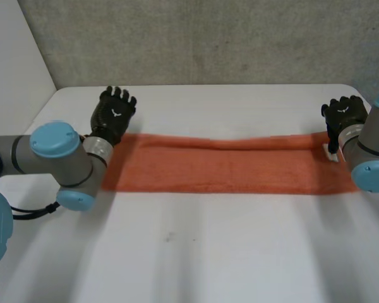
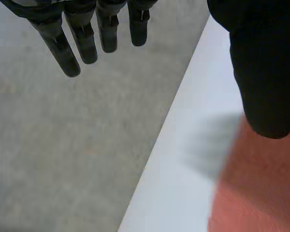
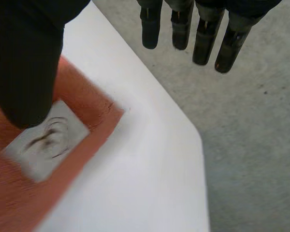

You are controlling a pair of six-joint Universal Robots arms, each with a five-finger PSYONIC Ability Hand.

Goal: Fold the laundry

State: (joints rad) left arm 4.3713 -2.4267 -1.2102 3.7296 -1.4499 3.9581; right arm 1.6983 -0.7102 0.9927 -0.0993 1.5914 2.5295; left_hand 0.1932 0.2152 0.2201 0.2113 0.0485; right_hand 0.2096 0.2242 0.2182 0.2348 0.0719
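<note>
Head view, starting at the left: the left hand (image 1: 114,112) sits at the far left corner of a long orange terry-cloth towel (image 1: 227,167), which lies flat as a strip across the white table (image 1: 208,252). In the left wrist view its fingers (image 2: 63,48) are straight and spread away from the thumb (image 2: 266,72), released, with the thumb just over the towel's edge. At the towel's far right corner, the right hand (image 1: 342,113) is likewise released; its thumb (image 3: 24,72) hangs over a small white sewn-in label (image 3: 43,145).
</note>
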